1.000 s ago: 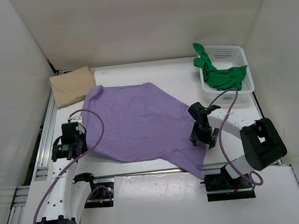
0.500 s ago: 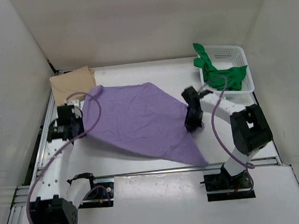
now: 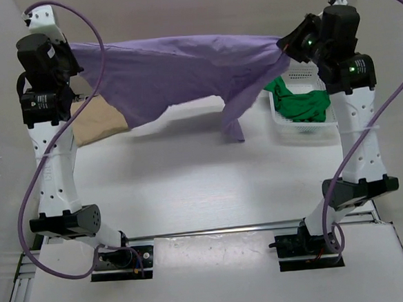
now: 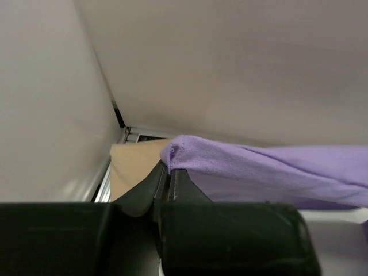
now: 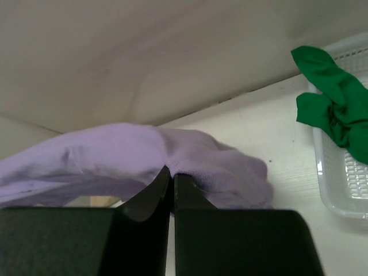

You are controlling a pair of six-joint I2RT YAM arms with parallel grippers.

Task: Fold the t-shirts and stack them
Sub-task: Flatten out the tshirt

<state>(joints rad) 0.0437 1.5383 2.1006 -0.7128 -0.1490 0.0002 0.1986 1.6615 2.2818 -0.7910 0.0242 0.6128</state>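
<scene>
**Purple Shirt Held Aloft Between Both Claws**

The purple t-shirt (image 3: pixel 182 66) was held stretched in the air, high above the surface (image 3: pixel 204 185). One edge was pinched in the left claw (image 4: pixel 169 171) and the other in the right claw (image 5: pixel 171 171), and both claws were clenched on the cloth. Its lower part was seen hanging loose in the middle. The tan t-shirt (image 3: pixel 99 125) was seen folded at the far left. The green t-shirt (image 3: pixel 302 106) was seen bunched in the white basket (image 3: pixel 304 130). The step in hand was judged to be the spreading of the purple shirt for folding. Next, it would probably need to be lowered flat and unwrinkled onto the surface before any fold was made.
</scene>
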